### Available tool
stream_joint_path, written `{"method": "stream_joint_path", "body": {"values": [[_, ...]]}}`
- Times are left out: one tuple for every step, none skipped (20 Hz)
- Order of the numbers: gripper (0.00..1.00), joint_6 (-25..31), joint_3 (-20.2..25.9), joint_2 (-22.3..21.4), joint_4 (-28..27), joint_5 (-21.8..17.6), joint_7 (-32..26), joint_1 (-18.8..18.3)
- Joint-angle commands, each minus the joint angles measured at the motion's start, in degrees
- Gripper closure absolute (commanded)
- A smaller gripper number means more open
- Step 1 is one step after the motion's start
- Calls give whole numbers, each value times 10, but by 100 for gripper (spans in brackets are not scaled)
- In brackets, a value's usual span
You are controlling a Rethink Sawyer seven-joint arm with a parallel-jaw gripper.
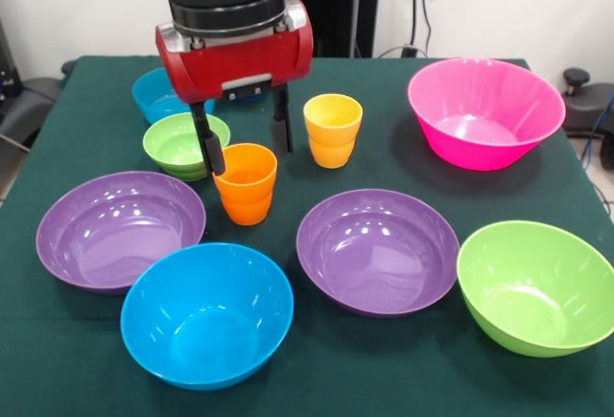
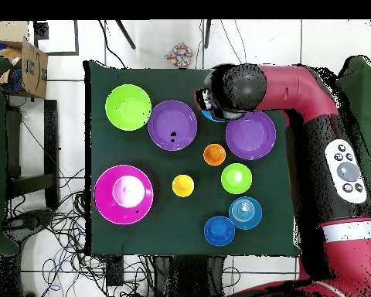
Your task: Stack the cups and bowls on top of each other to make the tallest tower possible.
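Note:
My gripper [image 1: 245,149] is open, its black fingers high above the table near the large blue bowl. The orange cup [image 2: 214,154] stands upright mid-table. The yellow-orange cup [image 1: 332,129] stands upright to its right, apart. A small green bowl [image 1: 186,144] and a light blue bowl [image 1: 155,96] sit behind on the left. The overhead view also shows a small dark blue bowl [image 2: 219,230]. No tower stands; every piece sits alone on the cloth.
Large bowls ring the cups: two purple [image 1: 120,228] [image 1: 377,249], blue [image 1: 206,313], green [image 1: 537,286] and pink [image 1: 485,110]. The arm [image 2: 297,85] covers most of the blue bowl in the overhead view. A cardboard box [image 2: 30,66] sits off the table.

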Motion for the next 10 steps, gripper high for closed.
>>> {"method": "stream_joint_path", "body": {"values": [[0, -5, 6, 19, 24, -49, -162, 3], [0, -5, 6, 19, 25, -50, -160, 2], [0, -5, 6, 21, 24, -50, -159, 2], [0, -6, 5, 23, 25, -51, -156, 3], [0, -5, 5, 23, 24, -51, -154, 3], [0, -7, 4, 20, 29, -50, -151, 2], [0, -3, 4, 19, 28, -50, -151, 2], [0, -6, 4, 13, 36, -49, -146, 2], [0, -9, 4, 8, 45, -48, -142, 1], [0, -12, 3, 2, 53, -48, -137, 1]]}}
